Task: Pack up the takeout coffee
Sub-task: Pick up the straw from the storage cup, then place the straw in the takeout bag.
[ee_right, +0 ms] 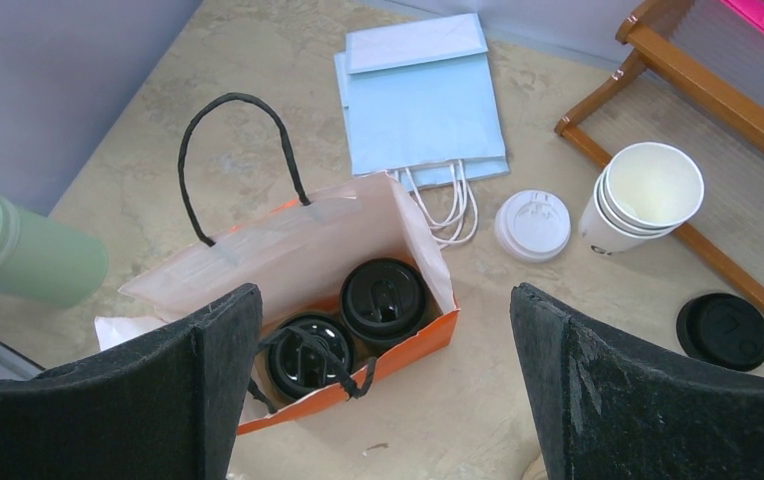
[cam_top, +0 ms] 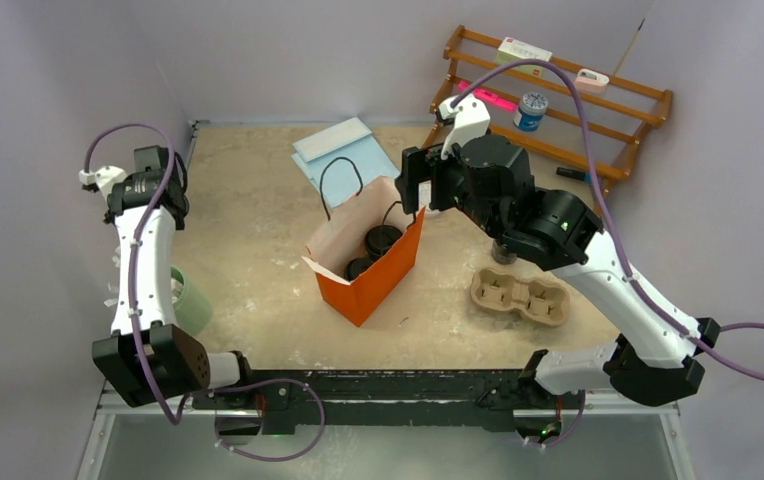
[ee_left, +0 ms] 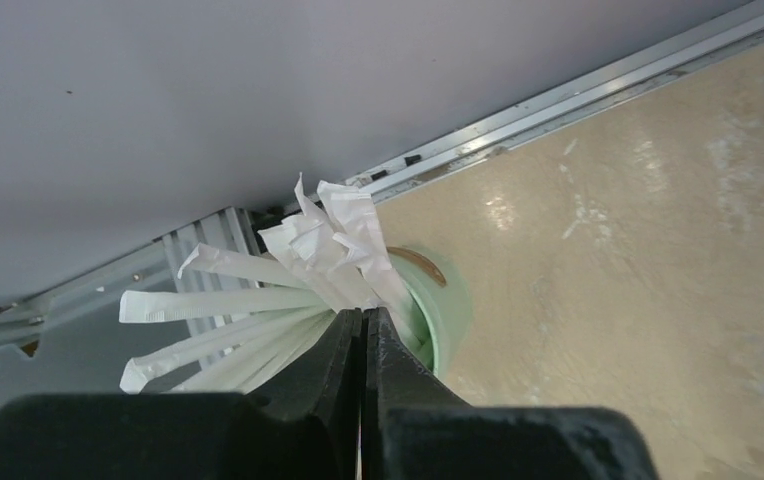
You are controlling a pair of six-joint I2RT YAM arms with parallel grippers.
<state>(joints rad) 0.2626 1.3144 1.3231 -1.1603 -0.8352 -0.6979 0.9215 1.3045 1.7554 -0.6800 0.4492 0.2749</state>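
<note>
Two takeout coffee cups with black lids stand side by side inside the open orange paper bag, also seen from above as cups in the bag. My right gripper hovers over the bag, open wide, with nothing between its fingers. My left gripper is shut, its tips pressed against a bundle of white wrapped straws in a pale green cup at the table's left edge. I have a straw between the jaws.
A brown pulp carrier lies right of the bag. Light blue bags lie flat behind it. Stacked white cups, a white lid and a loose black lid sit by the wooden rack.
</note>
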